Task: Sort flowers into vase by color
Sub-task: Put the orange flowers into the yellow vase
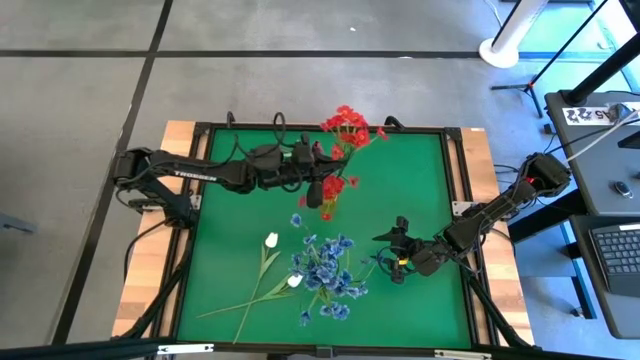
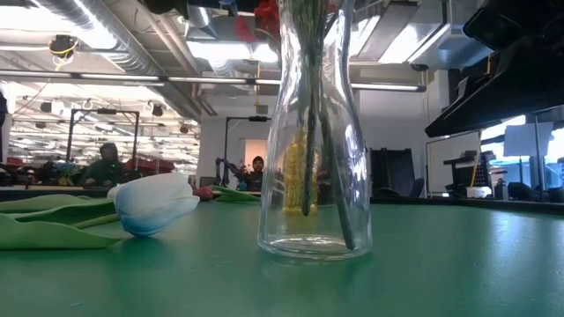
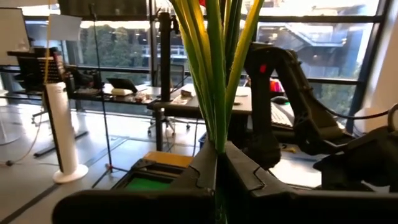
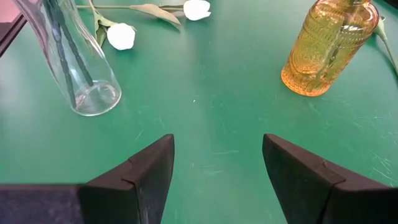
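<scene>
My left gripper [image 1: 318, 172] reaches over the table's far middle and is shut on a bunch of green stems [image 3: 214, 93]. Red sprays [image 1: 350, 125] show above it, and another red cluster [image 1: 331, 188] lies just nearer. An amber vase [image 4: 326, 46] stands with stems inside. A clear vase [image 2: 313, 132] holds blue sprays [image 1: 322, 268]. Two white tulips [image 1: 271, 240] [image 1: 293, 281] lie flat on the mat beside it. My right gripper [image 4: 217, 168] hovers open low over the mat, right of both vases [image 1: 400, 250]. My left gripper pinches several green stems together between its two fingers [image 3: 245, 171], coming level from the table's left, fingers across the stems. The stems [image 3: 216, 134] stand upright and fan out above the fingers. The gripper hides their lower ends.
The green mat [image 1: 420, 180] sits in a raised dark frame [image 1: 455, 130]. Bare mat lies to the right and far right. Behind the table there are desks, stands and people at a distance.
</scene>
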`<state>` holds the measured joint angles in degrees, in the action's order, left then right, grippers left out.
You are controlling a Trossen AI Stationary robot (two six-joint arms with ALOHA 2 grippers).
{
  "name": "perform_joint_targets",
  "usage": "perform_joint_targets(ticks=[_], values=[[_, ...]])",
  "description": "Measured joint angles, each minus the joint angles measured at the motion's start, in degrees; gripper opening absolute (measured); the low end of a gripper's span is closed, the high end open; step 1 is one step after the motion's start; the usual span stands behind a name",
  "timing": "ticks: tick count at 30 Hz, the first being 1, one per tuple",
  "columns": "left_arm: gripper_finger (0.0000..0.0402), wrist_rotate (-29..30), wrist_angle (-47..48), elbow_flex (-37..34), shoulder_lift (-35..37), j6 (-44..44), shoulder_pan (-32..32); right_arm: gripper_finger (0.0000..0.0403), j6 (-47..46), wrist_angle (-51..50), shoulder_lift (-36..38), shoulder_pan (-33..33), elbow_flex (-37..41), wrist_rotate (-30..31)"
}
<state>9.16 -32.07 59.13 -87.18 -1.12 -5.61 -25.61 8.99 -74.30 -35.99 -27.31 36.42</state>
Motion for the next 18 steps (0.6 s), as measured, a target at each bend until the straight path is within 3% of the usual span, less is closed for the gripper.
perform_joint_targets(ticks=[10,18], values=[[0.0,0.4,-2.7,0.0,0.8,1.3,0.1,0.0243,0.4,0.0,0.0,0.0,0.0,0.0],[0.0,0.3,-6.8,0.0,7.3,3.4,3.4,0.0243,0.4,0.2,0.0,0.0,0.0,0.0]])
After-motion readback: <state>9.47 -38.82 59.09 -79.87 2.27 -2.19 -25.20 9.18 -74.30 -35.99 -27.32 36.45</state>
